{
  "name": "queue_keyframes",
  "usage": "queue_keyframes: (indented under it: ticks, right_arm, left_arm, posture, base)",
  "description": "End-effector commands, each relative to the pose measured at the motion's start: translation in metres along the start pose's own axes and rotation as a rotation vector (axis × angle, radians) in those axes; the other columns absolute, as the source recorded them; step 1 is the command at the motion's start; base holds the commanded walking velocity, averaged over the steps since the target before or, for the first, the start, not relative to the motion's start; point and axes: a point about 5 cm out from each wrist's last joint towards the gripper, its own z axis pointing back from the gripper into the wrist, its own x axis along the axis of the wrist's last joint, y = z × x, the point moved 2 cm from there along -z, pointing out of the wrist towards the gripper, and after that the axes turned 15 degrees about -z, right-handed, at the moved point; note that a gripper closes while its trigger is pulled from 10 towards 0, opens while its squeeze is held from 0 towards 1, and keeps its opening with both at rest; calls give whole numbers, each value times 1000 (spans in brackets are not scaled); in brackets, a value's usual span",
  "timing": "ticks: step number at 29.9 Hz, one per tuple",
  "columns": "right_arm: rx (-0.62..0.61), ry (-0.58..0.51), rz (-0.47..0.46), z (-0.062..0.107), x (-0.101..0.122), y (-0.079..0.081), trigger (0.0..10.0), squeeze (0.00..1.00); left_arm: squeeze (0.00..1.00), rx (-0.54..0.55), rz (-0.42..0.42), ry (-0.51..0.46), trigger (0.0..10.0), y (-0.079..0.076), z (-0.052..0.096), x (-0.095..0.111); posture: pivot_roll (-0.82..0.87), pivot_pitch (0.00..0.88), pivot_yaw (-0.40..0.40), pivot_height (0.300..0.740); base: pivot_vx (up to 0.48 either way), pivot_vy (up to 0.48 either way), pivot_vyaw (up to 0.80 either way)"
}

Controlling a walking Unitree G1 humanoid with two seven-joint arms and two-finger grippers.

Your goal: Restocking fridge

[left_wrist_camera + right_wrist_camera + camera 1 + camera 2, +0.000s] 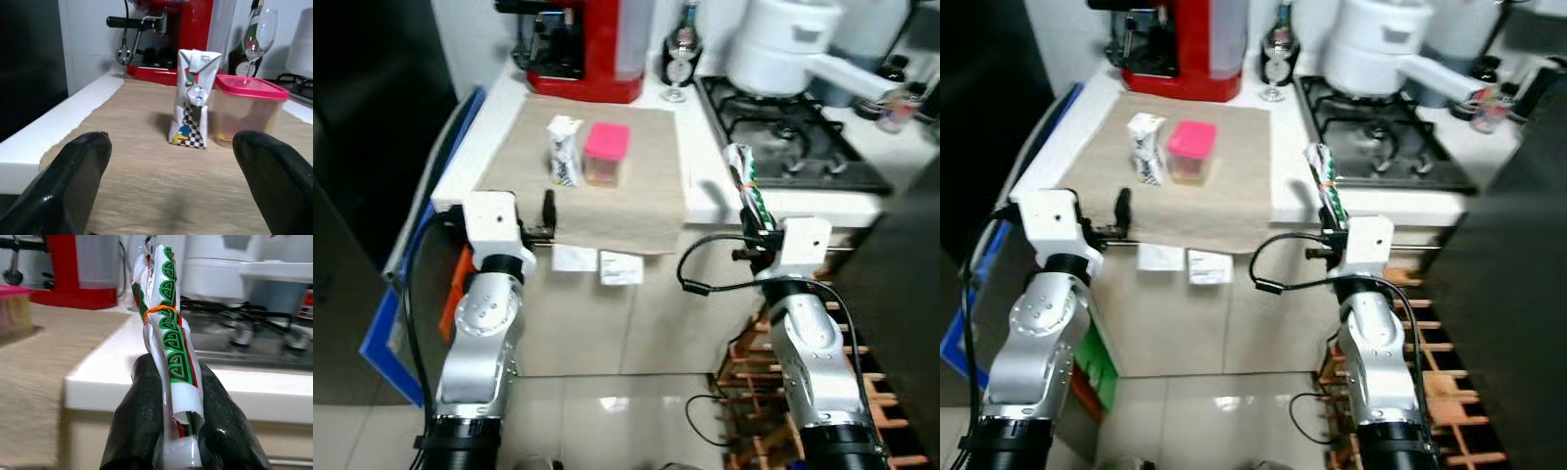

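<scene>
1. Closest in, the right gripper (pixel 178 396) is clenched tight on a rolled white packet with green and red print (pixel 168 352). An orange rubber band circles the packet, which rises from between the two black fingers (pixel 142 406).
2. In the head views that right gripper (pixel 751 223) holds the packet (pixel 744 181) upright at the front edge of the white counter (pixel 705 201), just in front of the gas hob (pixel 793 137).
3. Over on the other side, the left gripper (pixel 171 181) is spread wide with nothing between its fingers (pixel 73 166). It hovers low over the near edge of the beige mat (pixel 607 196).
4. Further along the mat, a small white carton with a checkered print (pixel 193 100) stands upright. Touching or just beside it sits a clear tub with a pink lid (pixel 247 110).
5. In the left eye view the carton (pixel 564 149) is on the left and the tub (pixel 606 153) on the right, both mid-mat.
6. At the back, a red coffee machine (pixel 582 49) stands against the wall, with a wine glass (pixel 677 54) and a dark bottle beside it.
7. A large white pot (pixel 783 49) sits on the hob.
</scene>
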Motion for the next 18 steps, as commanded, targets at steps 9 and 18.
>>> queue_keyframes:
  ticks: [9,18]
  right_arm:
    - [14,10,-14,-2,-2,5,0,0]
    - [14,21,-18,-2,-5,5,0,0]
  left_arm:
    - [0,6,12,13,10000,2,-1,-3]
    - [0,-3,11,21,10000,0,-2,-4]
  posture:
    - [-39,0,-46,740]
    - [-39,0,-45,740]
  base:
    - [-27,-120,0]
    - [0,0,0]
